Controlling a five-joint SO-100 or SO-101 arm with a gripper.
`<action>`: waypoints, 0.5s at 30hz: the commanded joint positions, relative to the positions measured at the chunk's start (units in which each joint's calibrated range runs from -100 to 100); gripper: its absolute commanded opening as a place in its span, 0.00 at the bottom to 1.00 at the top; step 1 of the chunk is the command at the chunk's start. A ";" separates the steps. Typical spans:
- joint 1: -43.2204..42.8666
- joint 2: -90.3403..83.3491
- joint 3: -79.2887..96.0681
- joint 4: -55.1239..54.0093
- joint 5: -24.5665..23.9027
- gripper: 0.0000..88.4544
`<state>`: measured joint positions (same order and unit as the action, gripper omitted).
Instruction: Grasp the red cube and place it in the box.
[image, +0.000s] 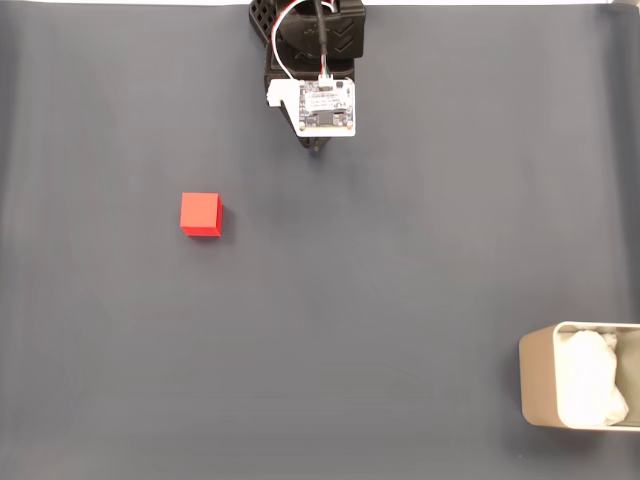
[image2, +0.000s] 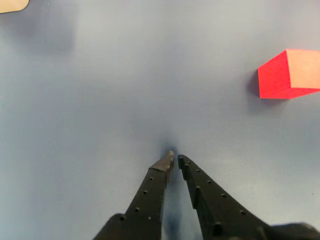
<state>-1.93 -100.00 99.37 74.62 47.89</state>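
Observation:
The red cube (image: 200, 214) rests on the dark grey mat, left of centre in the fixed view; in the wrist view the red cube (image2: 290, 74) lies at the right edge. The box (image: 580, 389), beige-grey with white lining, stands at the lower right corner of the fixed view; a beige corner of the box (image2: 12, 4) peeks in at the top left of the wrist view. My gripper (image2: 175, 160) points down at bare mat with its black fingers nearly together and nothing between them. In the fixed view the arm (image: 318, 70) sits at the top centre, well right of the cube.
A dark grey mat (image: 380, 300) covers the table. Its far edge runs along the top of the fixed view behind the arm's base. The box touches the right border of that view.

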 joint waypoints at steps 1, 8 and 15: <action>0.44 0.09 0.54 1.20 0.68 0.00; 0.37 0.09 0.54 1.20 0.73 0.00; 1.57 0.09 0.54 1.03 -0.20 0.00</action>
<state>-1.34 -100.00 99.37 74.62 47.89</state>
